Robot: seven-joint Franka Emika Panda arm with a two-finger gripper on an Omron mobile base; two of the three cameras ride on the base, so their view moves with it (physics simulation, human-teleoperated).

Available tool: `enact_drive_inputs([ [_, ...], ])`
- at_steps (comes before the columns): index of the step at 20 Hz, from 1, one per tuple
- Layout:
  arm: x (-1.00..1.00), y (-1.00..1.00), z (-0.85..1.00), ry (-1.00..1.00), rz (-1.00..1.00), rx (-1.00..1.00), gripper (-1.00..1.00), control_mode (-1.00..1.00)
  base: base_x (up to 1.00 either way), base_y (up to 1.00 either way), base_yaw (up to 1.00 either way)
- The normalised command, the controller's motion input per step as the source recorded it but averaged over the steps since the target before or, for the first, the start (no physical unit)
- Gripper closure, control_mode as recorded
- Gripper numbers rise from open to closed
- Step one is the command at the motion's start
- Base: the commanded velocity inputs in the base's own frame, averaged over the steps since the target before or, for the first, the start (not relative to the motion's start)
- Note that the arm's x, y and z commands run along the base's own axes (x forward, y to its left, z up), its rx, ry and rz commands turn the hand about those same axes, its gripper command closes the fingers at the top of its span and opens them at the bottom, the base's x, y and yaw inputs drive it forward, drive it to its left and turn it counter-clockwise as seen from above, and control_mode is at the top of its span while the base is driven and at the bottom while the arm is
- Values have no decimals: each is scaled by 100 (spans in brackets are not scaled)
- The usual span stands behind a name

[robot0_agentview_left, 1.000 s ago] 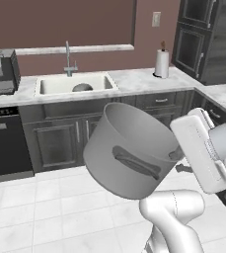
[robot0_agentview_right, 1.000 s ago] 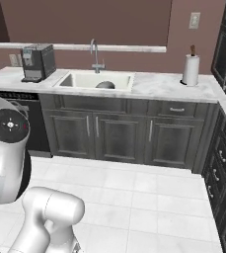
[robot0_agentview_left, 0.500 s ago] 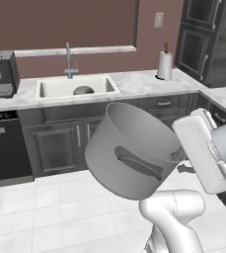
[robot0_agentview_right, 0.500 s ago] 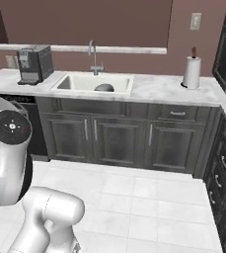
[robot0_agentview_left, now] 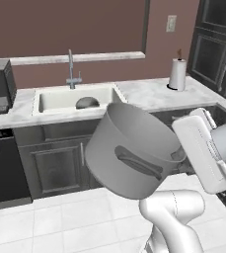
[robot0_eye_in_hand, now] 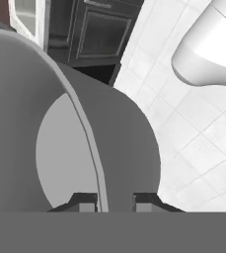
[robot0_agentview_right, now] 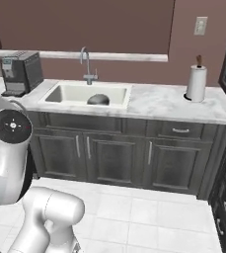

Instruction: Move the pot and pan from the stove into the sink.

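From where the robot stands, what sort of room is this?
A home-style kitchen, rendered rather than real. A sink with a tall curved faucet is sunk in a marble counter over dark cabinets, with a coffee machine and paper-towel roll alongside.

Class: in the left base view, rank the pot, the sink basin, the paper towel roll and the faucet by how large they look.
1. pot, though nearness to the camera inflates it
2. sink
3. paper towel roll
4. faucet
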Motion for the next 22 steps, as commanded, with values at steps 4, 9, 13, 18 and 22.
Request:
enact_drive_inputs([
  [4,0,0,0,0,0,0,100,100,87,2,0],
  [9,0,0,0,0,0,0,100,100,87,5,0],
  [13,0,0,0,0,0,0,100,100,82,5,0],
  [18,0,0,0,0,0,0,100,100,79,5,0],
  [22,0,0,0,0,0,0,100,100,76,6,0],
])
